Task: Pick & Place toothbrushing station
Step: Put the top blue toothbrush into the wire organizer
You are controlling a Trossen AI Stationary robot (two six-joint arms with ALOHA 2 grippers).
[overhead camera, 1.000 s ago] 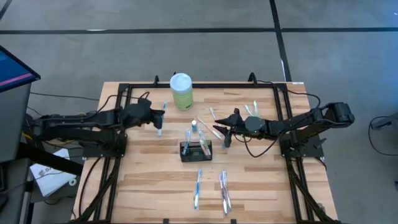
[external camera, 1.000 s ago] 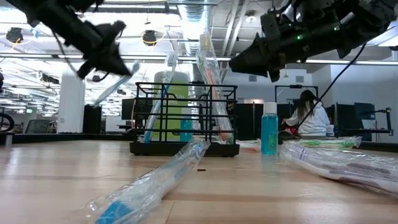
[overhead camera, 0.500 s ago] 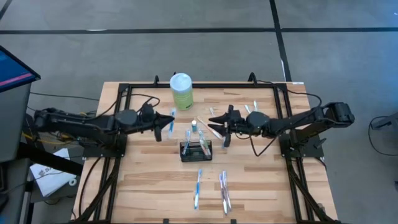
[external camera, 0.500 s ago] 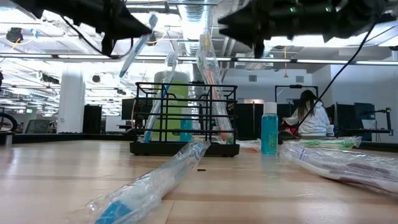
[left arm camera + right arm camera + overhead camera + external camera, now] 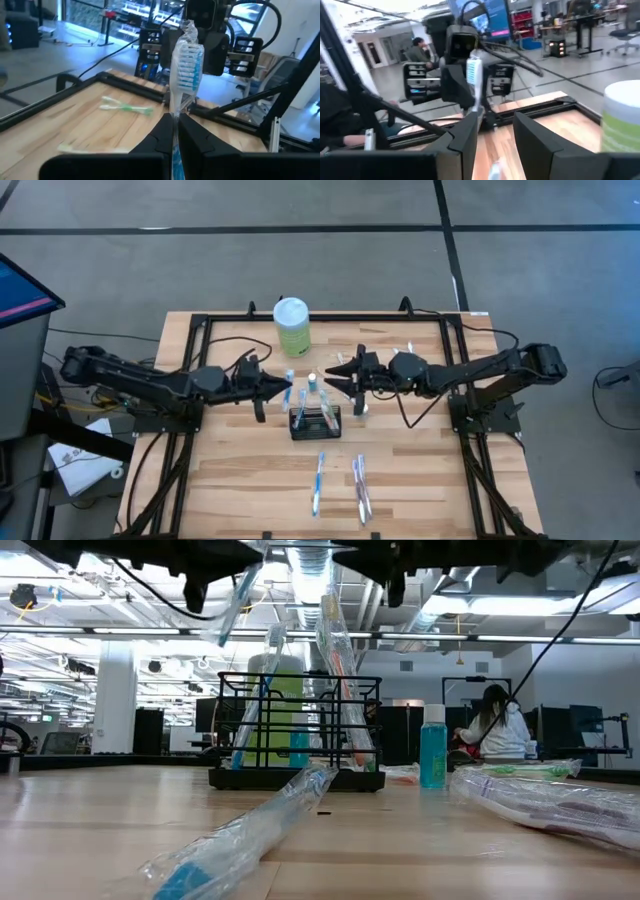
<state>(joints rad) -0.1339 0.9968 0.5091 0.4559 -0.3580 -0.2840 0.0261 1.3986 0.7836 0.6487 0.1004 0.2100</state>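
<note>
The black wire-mesh caddy [image 5: 315, 420] stands at the table's middle [image 5: 295, 730] with wrapped toothbrushes leaning upright in its compartments. My left gripper [image 5: 283, 387] hovers just left of it, above its top, shut on a blue-and-white toothbrush in clear wrap [image 5: 186, 62]. The brush shows slanting in the low view [image 5: 238, 600]. My right gripper [image 5: 335, 380] is open and empty. It hovers just right of and beyond the caddy, facing the left gripper [image 5: 495, 135]. My left gripper pinches the wrapped toothbrush's handle [image 5: 174, 131] between its two fingers, a little below the bristle head. The fingers point about level toward the table's right. The brush is lifted clear and sticks out past the fingertips, head [image 5: 189, 55] uppermost, slanting.
A pale green bottle with a white cap [image 5: 291, 325] stands at the far edge. A small blue bottle [image 5: 432, 745] stands just beyond the caddy. Wrapped toothbrushes lie near the front [image 5: 319, 480] [image 5: 361, 488] and at the far right [image 5: 405, 356]. A black frame [image 5: 200, 330] rims the table.
My left gripper has carried the toothbrush up and toward the table's right, to just beside the caddy, tipping from slanting down to about level. My right gripper has risen and moved toward the table's left, toward the caddy.
</note>
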